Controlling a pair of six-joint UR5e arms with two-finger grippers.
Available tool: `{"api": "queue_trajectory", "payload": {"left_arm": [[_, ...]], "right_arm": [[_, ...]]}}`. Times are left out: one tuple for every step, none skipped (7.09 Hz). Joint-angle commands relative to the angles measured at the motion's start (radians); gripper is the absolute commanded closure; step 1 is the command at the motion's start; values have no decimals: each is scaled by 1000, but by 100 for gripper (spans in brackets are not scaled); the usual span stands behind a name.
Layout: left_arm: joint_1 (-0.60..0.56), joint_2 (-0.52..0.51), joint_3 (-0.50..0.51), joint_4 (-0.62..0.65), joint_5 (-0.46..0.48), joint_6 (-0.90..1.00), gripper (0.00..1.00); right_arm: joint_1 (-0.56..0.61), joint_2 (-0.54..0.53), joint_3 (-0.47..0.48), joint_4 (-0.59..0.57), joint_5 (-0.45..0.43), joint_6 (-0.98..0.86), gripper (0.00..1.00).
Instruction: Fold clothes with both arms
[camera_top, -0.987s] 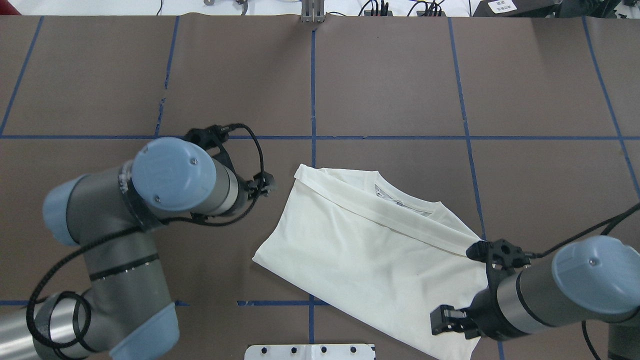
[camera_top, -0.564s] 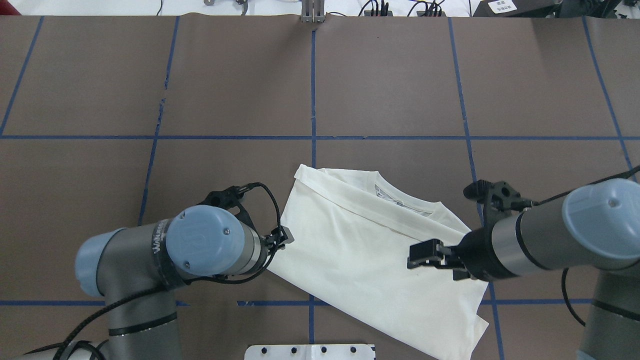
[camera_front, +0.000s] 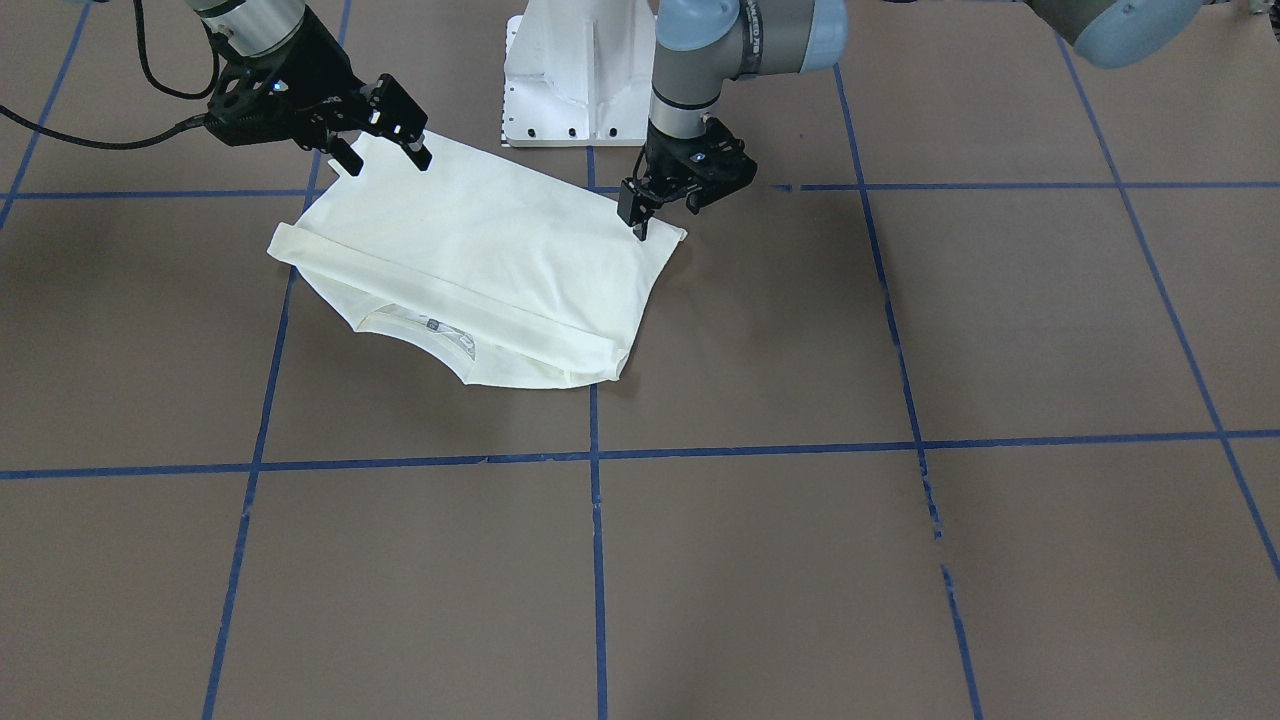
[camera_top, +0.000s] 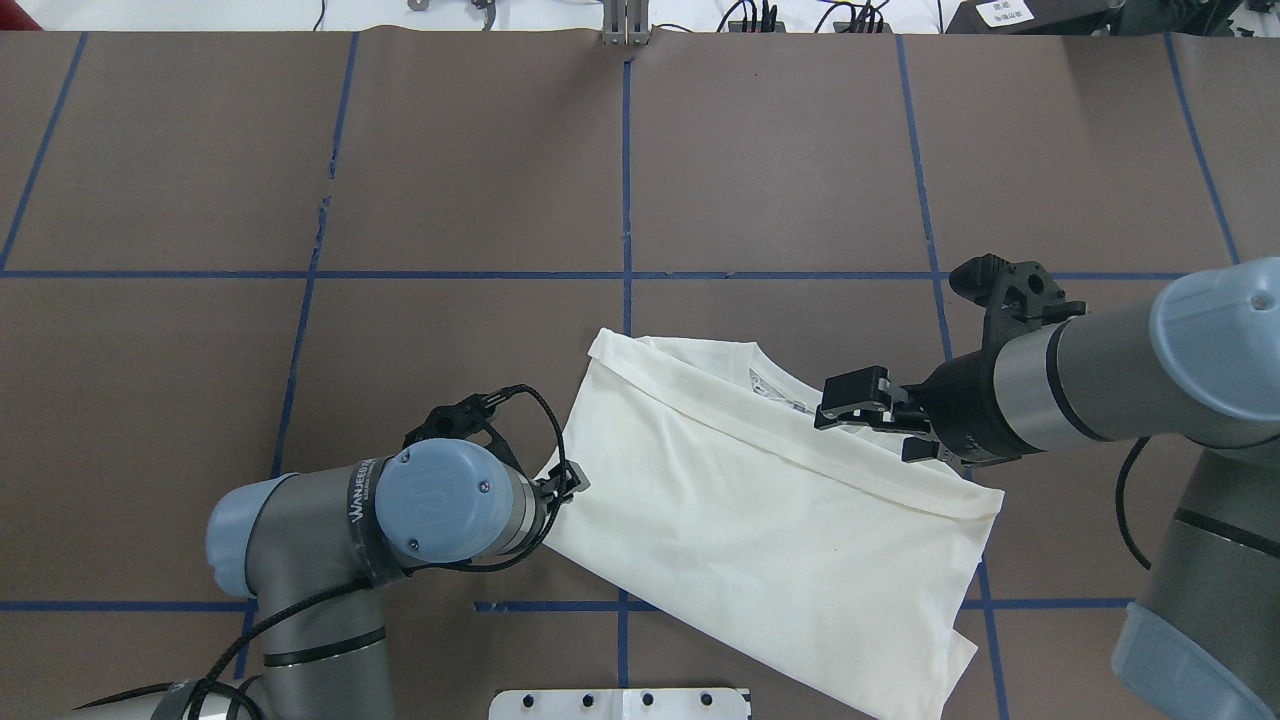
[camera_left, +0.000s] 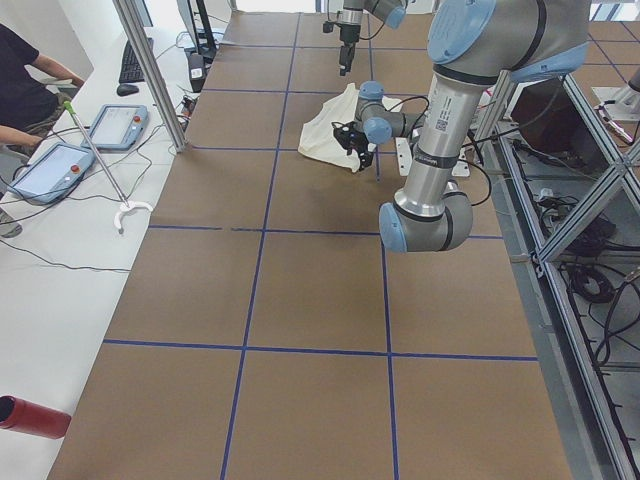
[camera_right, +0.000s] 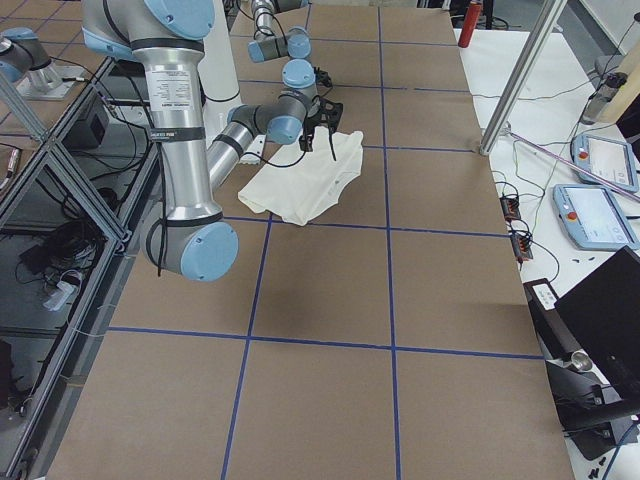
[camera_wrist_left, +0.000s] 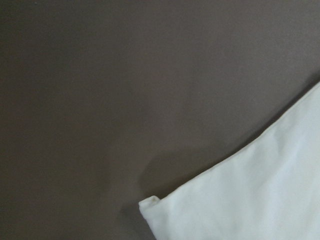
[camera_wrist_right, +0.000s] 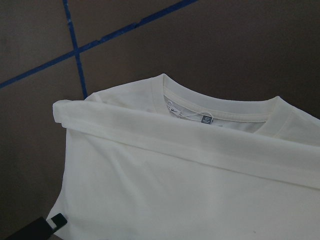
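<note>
We see a wide tabletop (camera_top: 450, 150) covered in brown paper and marked into large squares by blue tape lines (camera_top: 625, 180), with the white pedestal base (camera_front: 575, 70) at the robot's edge. The cream T-shirt (camera_top: 760, 520) lies close to that base, plain side up and skewed across the centre line. Its collar (camera_wrist_right: 207, 120) points away from the robot, and a folded band crosses the shirt just below it. The left hand (camera_front: 665, 215) sits low at the shirt's left corner, fingers apparently parted and gripping nothing. The right hand (camera_front: 386, 160) hangs above the shirt with its fingers spread wide, empty. Along the far side runs a white bench (camera_left: 60, 230) with control tablets (camera_left: 115, 125), a seated person (camera_left: 25, 80) and a red cylinder (camera_left: 30, 415).
</note>
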Motion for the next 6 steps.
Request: {"api": "queue_trajectory", "payload": {"left_arm": [[5, 3, 27, -33, 0, 0, 20], [4, 3, 18, -30, -3, 2, 52], [3, 4, 15, -27, -3, 9, 87], [2, 6, 13, -25, -1, 14, 100], [0, 6, 13, -27, -3, 17, 100], [-6, 6, 12, -25, -1, 17, 100]], "right_arm": [[2, 8, -4, 0, -1, 0, 0], [2, 10, -3, 0, 0, 1, 0], [2, 10, -1, 0, 2, 1, 0], [4, 10, -1, 0, 2, 1, 0], [4, 10, -1, 0, 2, 1, 0], [4, 10, -1, 0, 2, 3, 0]]}}
